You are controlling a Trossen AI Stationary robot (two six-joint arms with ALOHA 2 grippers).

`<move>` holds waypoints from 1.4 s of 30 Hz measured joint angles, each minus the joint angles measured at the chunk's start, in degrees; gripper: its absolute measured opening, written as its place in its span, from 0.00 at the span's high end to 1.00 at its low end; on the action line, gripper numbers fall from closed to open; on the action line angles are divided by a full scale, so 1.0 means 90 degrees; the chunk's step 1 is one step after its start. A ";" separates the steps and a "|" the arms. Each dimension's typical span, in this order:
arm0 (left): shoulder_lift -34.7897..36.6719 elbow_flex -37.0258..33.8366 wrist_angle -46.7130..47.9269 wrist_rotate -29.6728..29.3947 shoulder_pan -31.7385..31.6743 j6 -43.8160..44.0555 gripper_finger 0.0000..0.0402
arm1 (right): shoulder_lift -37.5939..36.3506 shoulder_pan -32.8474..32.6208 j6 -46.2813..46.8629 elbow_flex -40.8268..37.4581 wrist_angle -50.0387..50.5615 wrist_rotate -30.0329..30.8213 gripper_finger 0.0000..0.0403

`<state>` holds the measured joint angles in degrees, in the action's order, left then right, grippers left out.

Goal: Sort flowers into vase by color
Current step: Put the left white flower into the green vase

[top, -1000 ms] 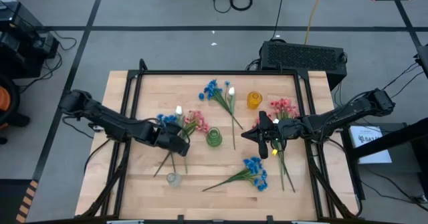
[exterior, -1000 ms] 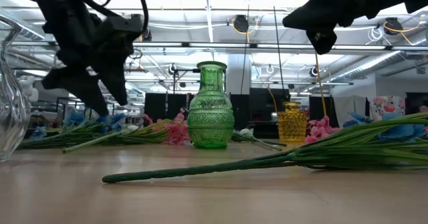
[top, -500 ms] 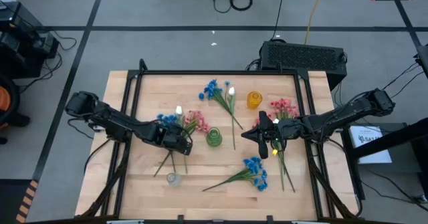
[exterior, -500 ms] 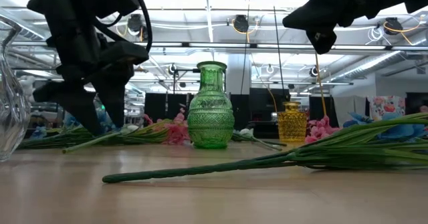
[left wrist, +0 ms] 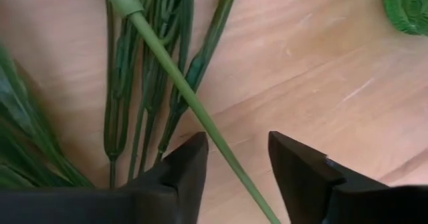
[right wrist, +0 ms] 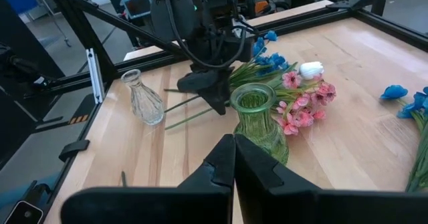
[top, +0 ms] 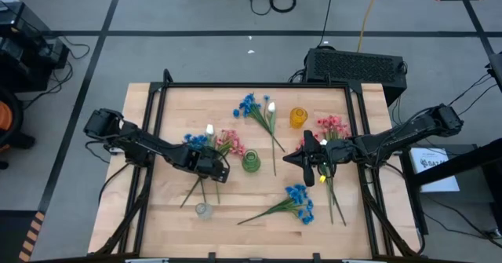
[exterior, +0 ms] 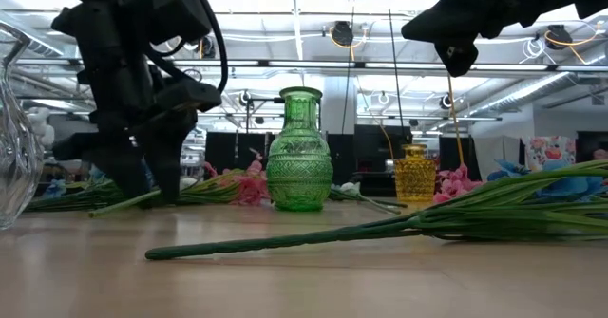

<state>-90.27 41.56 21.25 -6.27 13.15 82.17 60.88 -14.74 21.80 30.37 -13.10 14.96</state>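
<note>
Green thin plastic flower stem straddled by left gripper, fingers parted, set low for pickup left of green glass vase; right gripper closed, empty, waiting mid-table.

One camera hangs overhead, looking straight down on the whole table. Another sits at tabletop height, facing level across into the room. Each wrist camera peers close past its own fingers. Overhead, low and right-wrist views share the green vase.
</note>
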 joint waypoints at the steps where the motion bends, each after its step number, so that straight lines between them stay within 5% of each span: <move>1: -0.0001 0.0000 0.0010 0.0003 -0.0007 0.0000 0.62 | 0.0000 0.0000 0.0000 0.0000 0.0001 0.0000 1.00; 12: 0.0054 -0.0022 0.0105 -0.0015 -0.0049 -0.0171 0.97 | 0.0000 0.0000 -0.0024 0.0000 0.0007 0.0000 1.00; 21: 0.0384 0.0026 0.0059 -0.0557 -0.0054 -0.0228 0.98 | 0.0000 0.0002 -0.0024 0.0000 0.0015 0.0000 1.00; 31: 0.1692 0.0102 0.0242 -0.1582 -0.0049 -0.0933 0.99 | 0.0000 0.0002 -0.0024 0.0000 0.0015 0.0000 1.00; 42: 0.2807 0.0102 -0.1195 -0.2737 -0.0049 -0.3726 0.99 | 0.0000 0.0001 -0.0017 0.0003 -0.0051 0.0020 1.00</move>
<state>-65.01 42.48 10.49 -30.90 12.71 48.63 60.88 -14.73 21.65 30.40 -13.56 15.14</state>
